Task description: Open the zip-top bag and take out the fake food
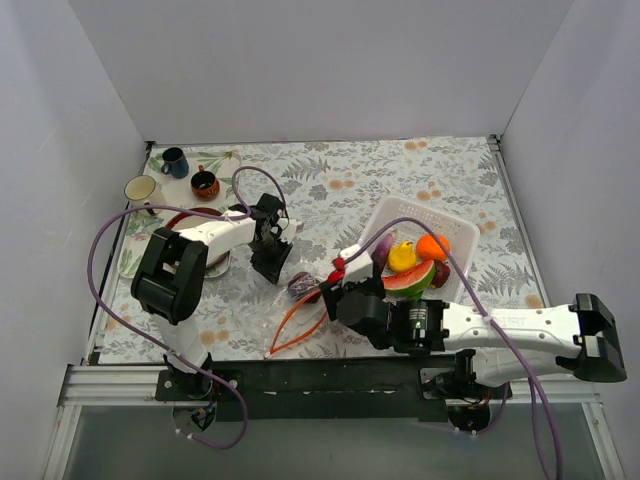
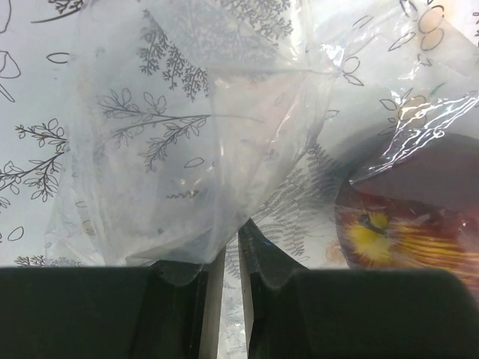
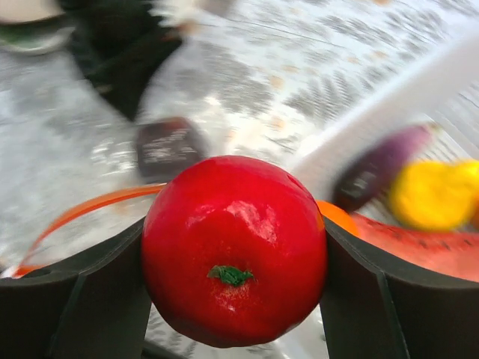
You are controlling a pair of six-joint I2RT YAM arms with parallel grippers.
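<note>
The clear zip-top bag [image 1: 297, 312] lies crumpled at the table's middle, and its orange-red zip strip [image 1: 290, 322] curls toward the front. A dark red apple sits in it. My left gripper [image 1: 270, 248] is shut on a fold of the bag's film [image 2: 187, 149], pinched between its fingers at the gripper's tip [image 2: 241, 241]. My right gripper [image 1: 338, 272] is shut on a glossy red round fruit [image 3: 233, 250] with a green stem mark, held just off the bag's mouth beside the basket. The strip [image 3: 82, 209] and apple [image 3: 168, 147] show blurred behind it.
A white mesh basket [image 1: 392, 210] at the right holds a purple eggplant [image 1: 383, 245], a yellow pear [image 1: 402, 256], an orange ball [image 1: 433, 247] and a watermelon slice [image 1: 410, 281]. Three small mugs [image 1: 174, 162] and plates stand at the back left. White walls enclose the table.
</note>
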